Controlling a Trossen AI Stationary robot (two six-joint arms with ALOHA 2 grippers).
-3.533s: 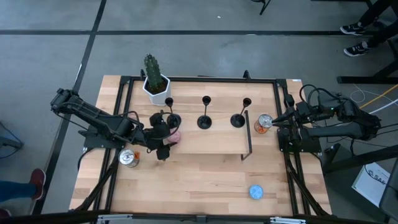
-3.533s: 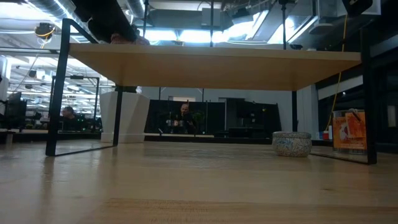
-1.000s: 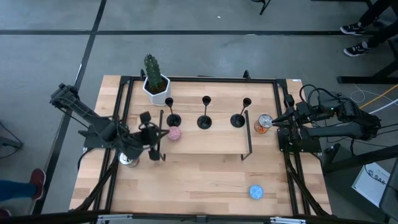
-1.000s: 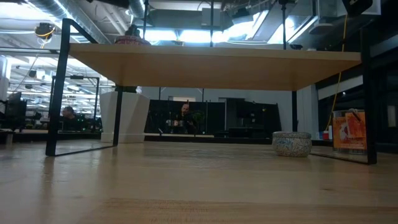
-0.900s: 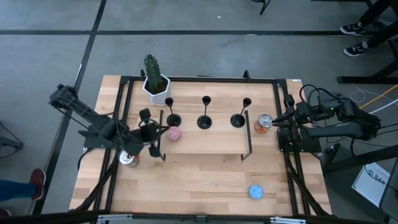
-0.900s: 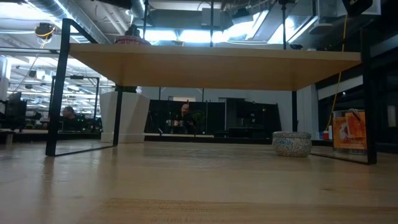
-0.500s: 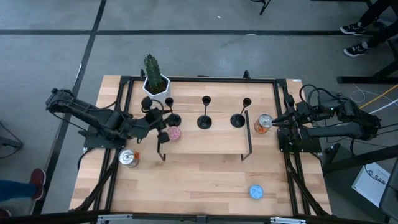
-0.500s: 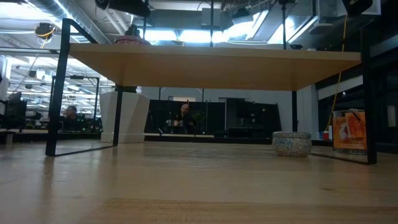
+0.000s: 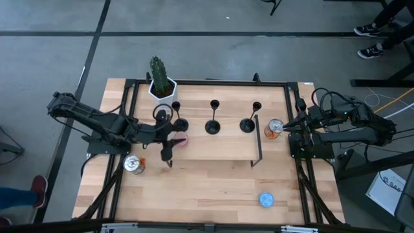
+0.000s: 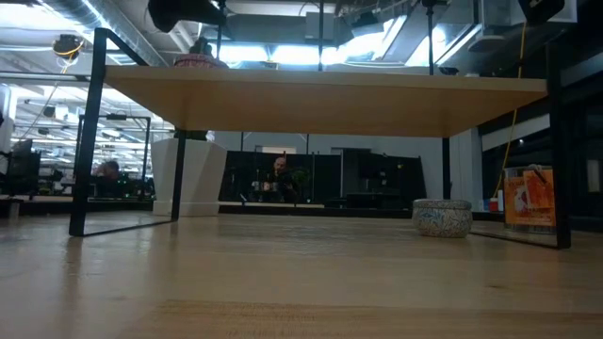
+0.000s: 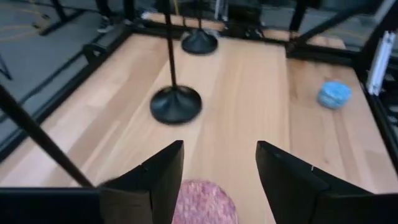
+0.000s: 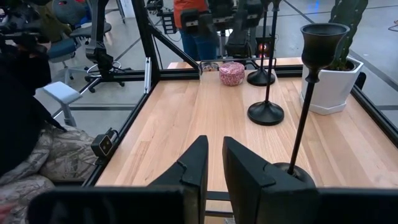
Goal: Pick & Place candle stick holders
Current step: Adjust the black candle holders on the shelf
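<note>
I take the raised light-wood shelf on its black metal frame as my landmark. On its top, toward the left end, sits a small round pink tin. Behind the shelf's left rear corner stands a green cactus in a white faceted pot. Just off its right end is a metal can with an orange label. Beside the shelf's left front leg stands a silver can. A small round blue tin lies well in front of the shelf's right part.
</note>
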